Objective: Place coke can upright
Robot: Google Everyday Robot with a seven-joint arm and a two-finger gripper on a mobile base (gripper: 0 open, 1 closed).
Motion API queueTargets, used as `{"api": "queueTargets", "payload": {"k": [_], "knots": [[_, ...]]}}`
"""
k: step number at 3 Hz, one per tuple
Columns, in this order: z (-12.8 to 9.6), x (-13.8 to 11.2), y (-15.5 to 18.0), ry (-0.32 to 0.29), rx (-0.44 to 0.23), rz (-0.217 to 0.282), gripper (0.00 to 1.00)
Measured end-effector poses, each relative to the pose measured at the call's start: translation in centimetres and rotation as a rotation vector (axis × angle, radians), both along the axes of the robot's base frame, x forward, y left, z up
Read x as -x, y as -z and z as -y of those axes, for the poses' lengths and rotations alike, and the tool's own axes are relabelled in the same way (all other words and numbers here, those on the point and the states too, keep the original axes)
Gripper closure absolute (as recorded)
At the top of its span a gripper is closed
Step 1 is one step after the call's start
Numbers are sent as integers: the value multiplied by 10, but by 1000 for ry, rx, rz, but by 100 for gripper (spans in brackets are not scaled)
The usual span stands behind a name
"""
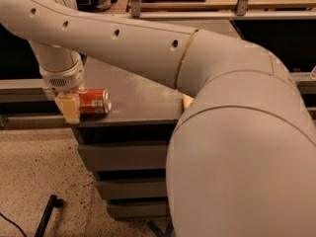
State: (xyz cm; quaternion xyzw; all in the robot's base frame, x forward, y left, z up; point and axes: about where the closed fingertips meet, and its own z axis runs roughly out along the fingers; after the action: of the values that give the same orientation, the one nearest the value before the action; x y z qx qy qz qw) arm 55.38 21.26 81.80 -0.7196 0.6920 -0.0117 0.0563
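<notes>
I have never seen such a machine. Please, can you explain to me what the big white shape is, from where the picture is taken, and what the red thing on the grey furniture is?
The big white shape is a robot arm. It fills most of the picture. There is only one camera view; where the camera sits is not on record, but the arm passes very close in front of it. At the arm's far end, on the left, is the gripper, the tool for grasping. It hangs at the left front corner of a grey drawer cabinet. Right beside the gripper lies the coke can, on its side, not upright. Whether the gripper holds it, I cannot tell. A small pale yellow thing peeks out behind the arm, mostly hidden.
</notes>
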Motion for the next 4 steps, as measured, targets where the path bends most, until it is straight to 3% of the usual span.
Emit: {"api": "queueTargets", "payload": {"k": [2, 3, 4], "knots": [[-3, 1, -9, -30, -17, -42, 90], [-3, 2, -21, -43, -24, -41, 100], [-4, 1, -22, -43, -27, -38, 100]]}}
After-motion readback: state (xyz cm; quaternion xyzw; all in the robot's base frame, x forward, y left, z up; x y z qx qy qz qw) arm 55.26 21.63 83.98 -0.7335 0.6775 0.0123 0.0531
